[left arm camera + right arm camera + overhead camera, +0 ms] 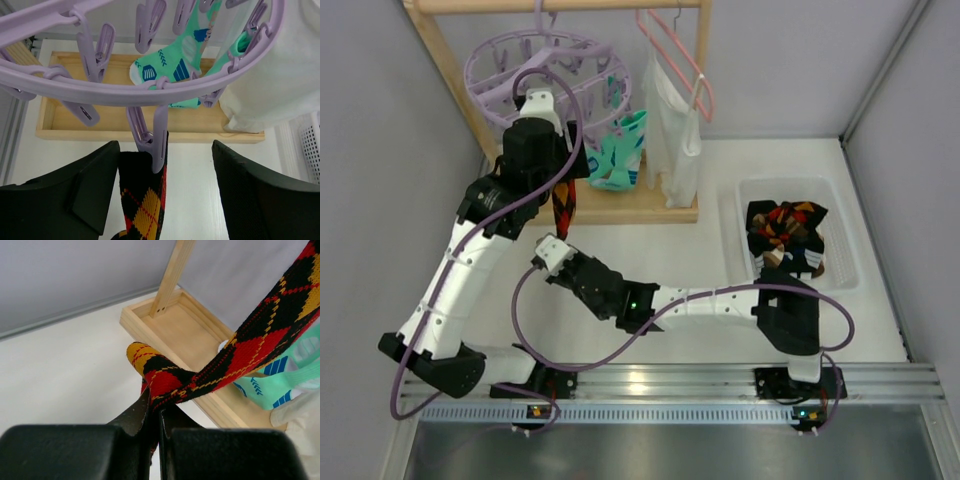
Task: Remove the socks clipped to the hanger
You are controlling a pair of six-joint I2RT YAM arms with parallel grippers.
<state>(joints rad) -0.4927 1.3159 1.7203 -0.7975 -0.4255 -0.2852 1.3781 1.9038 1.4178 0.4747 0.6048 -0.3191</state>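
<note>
Surface: a white table enclosed by plain grey walls, with a metal rail along the near edge. A wooden rack stands at the far left, its tray base resting on the table. The lavender hanger hangs from the rack's top bar, left of a pink hanger carrying a white garment. A teal sock is clipped at the ring's far side. An argyle sock hangs from a clip on the near rim. The left claw is released, its jaws standing apart on either side of that clip. The right claw is clenched on the argyle sock's lower end, which runs taut up to the hanger. A white bin at the right holds a heap of socks.
</note>
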